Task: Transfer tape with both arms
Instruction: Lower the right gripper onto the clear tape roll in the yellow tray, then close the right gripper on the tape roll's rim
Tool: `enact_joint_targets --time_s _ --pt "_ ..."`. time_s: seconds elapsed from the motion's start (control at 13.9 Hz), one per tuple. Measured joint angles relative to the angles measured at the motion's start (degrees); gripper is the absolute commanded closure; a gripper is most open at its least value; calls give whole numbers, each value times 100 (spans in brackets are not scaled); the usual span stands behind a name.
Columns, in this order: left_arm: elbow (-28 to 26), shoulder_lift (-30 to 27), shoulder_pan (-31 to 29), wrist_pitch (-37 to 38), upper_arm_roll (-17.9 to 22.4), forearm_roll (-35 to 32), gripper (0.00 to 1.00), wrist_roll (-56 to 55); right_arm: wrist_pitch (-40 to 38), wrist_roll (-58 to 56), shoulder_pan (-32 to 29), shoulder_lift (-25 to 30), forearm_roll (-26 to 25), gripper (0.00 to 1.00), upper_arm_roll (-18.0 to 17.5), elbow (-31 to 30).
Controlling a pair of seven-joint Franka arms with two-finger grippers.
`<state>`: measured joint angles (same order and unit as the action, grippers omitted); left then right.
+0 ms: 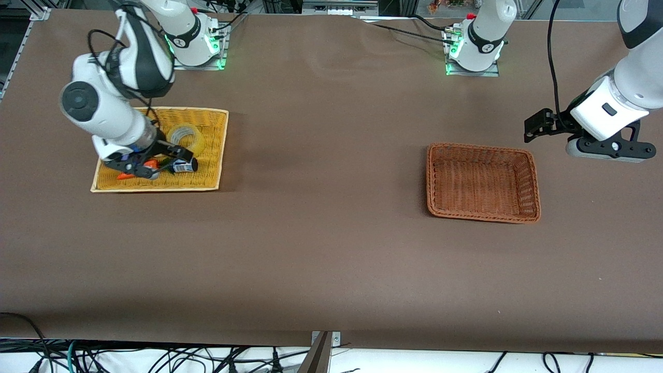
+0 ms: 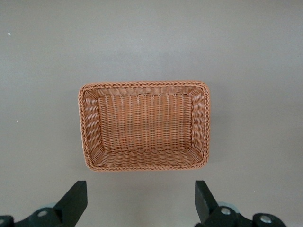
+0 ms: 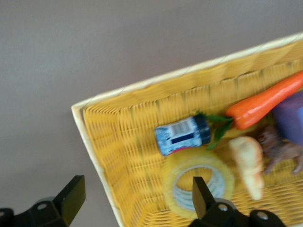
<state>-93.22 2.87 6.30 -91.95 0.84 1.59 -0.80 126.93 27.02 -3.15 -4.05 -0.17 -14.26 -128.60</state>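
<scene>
The tape [image 1: 185,137], a yellowish translucent ring, lies in the yellow tray [image 1: 210,178] at the right arm's end of the table. In the right wrist view the tape [image 3: 176,185] lies beside a small dark bottle [image 3: 183,135]. My right gripper [image 1: 158,156] is open and empty, well above the tray. In its own view the right gripper [image 3: 136,196] has one finger [image 3: 202,195] over the tape's hollow and the other off the tray's edge. My left gripper [image 1: 538,127] is open and empty, in the air beside the brown basket [image 1: 533,181]. It waits, and the left wrist view shows it open [image 2: 140,198].
The tray also holds the bottle [image 1: 184,166], an orange carrot [image 3: 265,101], a purple block [image 3: 291,118], a pale bread-like piece [image 3: 248,165] and a small brown figure [image 3: 279,146]. The brown basket [image 2: 142,85] holds nothing. Bare brown table lies between tray and basket.
</scene>
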Motion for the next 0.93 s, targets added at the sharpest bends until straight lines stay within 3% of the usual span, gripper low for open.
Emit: enact_joint_targets --time_s 0.43,0.93 --pt "2 0 0 11 0 0 0 0 1194 30 -10 48 -9 0 -89 -1160" --pt "4 0 1 51 -4 0 0 0 2048 1 -9 -122 -46 0 -152 -1859"
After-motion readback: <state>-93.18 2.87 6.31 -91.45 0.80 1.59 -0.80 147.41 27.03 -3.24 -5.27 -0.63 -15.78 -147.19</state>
